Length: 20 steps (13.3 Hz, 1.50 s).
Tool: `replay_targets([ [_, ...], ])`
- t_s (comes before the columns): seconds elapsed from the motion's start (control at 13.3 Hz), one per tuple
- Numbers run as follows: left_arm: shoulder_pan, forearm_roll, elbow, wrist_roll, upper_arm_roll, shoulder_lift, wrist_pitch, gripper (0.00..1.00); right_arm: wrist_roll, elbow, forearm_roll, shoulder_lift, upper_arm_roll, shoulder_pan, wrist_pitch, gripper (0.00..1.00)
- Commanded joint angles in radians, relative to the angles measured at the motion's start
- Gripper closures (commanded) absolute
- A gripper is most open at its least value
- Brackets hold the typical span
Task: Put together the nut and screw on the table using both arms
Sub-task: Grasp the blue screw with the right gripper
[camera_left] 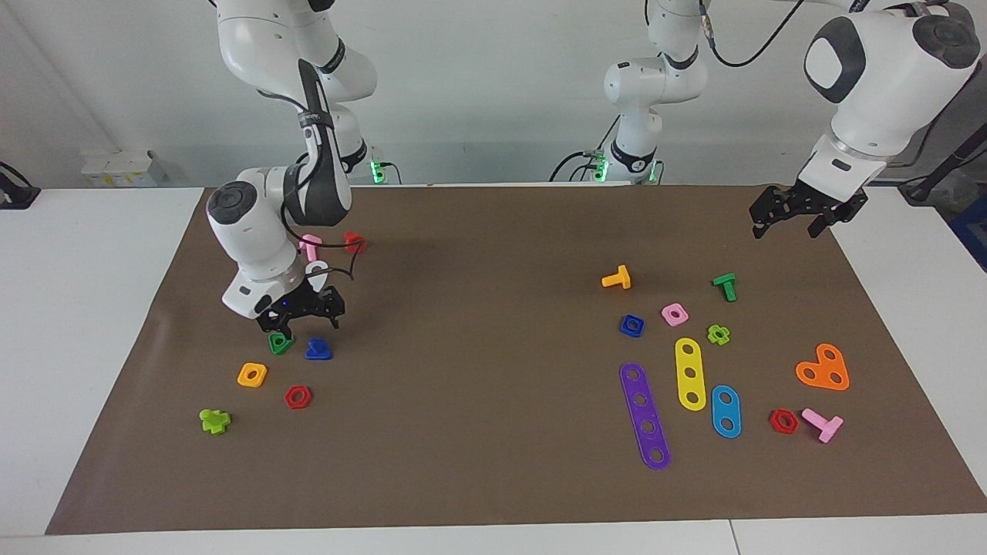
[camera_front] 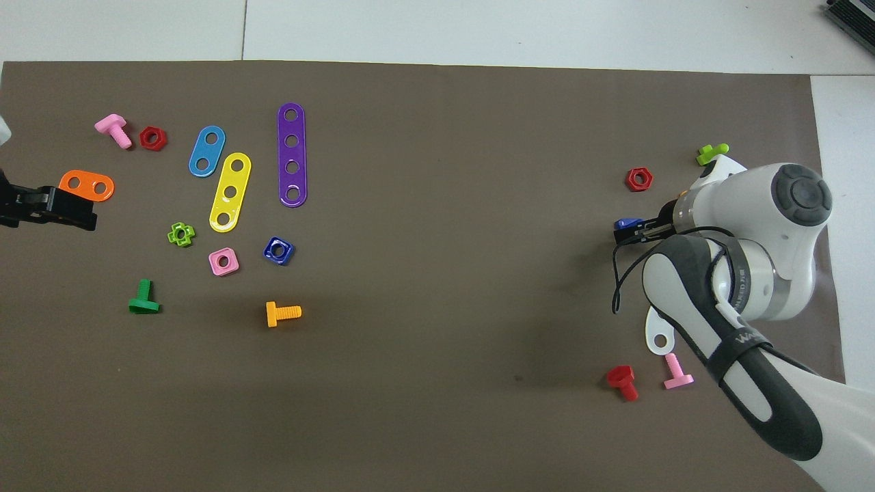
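Note:
The dark-blue screw (camera_left: 318,349) lies on the brown mat (camera_left: 493,254) toward the right arm's end; in the overhead view only its tip (camera_front: 626,223) shows beside the gripper. My right gripper (camera_left: 303,320) (camera_front: 632,234) hangs low just over the screw and a green nut (camera_left: 280,343), fingers apart and empty. The dark-blue square nut (camera_left: 631,325) (camera_front: 278,251) lies flat toward the left arm's end, beside a pink square nut (camera_left: 675,314). My left gripper (camera_left: 802,218) (camera_front: 51,208) waits raised over the mat's corner, open and empty.
Near the screw lie an orange-yellow square nut (camera_left: 252,375), a red hex nut (camera_left: 298,397) and a lime piece (camera_left: 215,421). Near the blue nut lie an orange bolt (camera_left: 617,278), a green bolt (camera_left: 725,287) and purple (camera_left: 645,416), yellow (camera_left: 690,374) and blue (camera_left: 725,412) strips.

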Motion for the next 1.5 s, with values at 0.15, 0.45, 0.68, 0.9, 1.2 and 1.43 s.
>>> replay_targets([
  [0.15,0.006,0.012,-0.028,-0.001,-0.003,-0.023,0.009,0.00,-0.055,-0.037,0.030,0.010,0.005,-0.007,0.057,0.56],
  [0.45,0.003,0.012,-0.028,-0.001,-0.003,-0.023,0.011,0.00,-0.047,-0.036,0.030,0.042,0.005,0.002,0.104,0.60],
  [0.68,-0.004,0.012,-0.028,0.001,-0.003,-0.024,0.009,0.00,-0.055,-0.033,0.030,0.044,0.005,-0.004,0.106,0.60],
  [0.9,0.002,0.012,-0.030,-0.005,-0.003,-0.024,0.012,0.00,-0.055,-0.028,0.030,0.046,0.005,-0.004,0.106,0.60],
  [1.2,-0.007,0.011,-0.052,0.007,-0.006,-0.026,0.083,0.00,-0.018,-0.028,0.030,0.044,0.005,-0.001,0.101,1.00],
  [1.43,-0.065,-0.047,-0.054,0.002,-0.014,0.014,0.107,0.05,-0.013,-0.008,0.032,0.018,0.005,-0.001,0.074,1.00],
])
